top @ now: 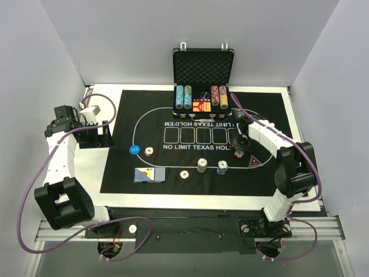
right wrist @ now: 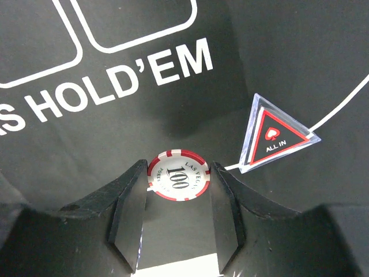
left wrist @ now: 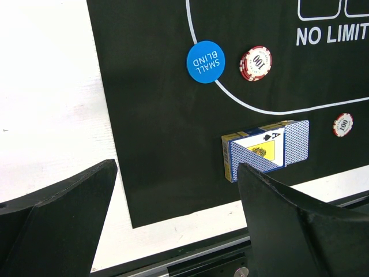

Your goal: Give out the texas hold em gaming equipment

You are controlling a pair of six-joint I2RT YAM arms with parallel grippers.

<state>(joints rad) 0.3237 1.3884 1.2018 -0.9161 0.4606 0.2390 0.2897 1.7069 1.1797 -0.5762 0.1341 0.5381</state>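
My right gripper (top: 240, 150) is low over the right side of the black mat. In the right wrist view the gripper (right wrist: 177, 180) has both fingertips against the rim of a red-and-white "100" chip (right wrist: 177, 173), which is held above the mat's white line. My left gripper (top: 92, 124) is open and empty at the far left, off the mat, and it also shows in the left wrist view (left wrist: 179, 196). On the mat lie a blue "SMALL BLIND" button (left wrist: 205, 62), a red chip (left wrist: 256, 63), a blue-backed card deck (left wrist: 266, 149) and another red chip (left wrist: 343, 124).
A grey chip stack (top: 202, 165) and a blue chip stack (top: 222, 168) stand near the mat's front. A triangular "ALL IN" marker (right wrist: 277, 135) lies just right of my right gripper. The open black case (top: 203, 81) with rows of chips stands at the back.
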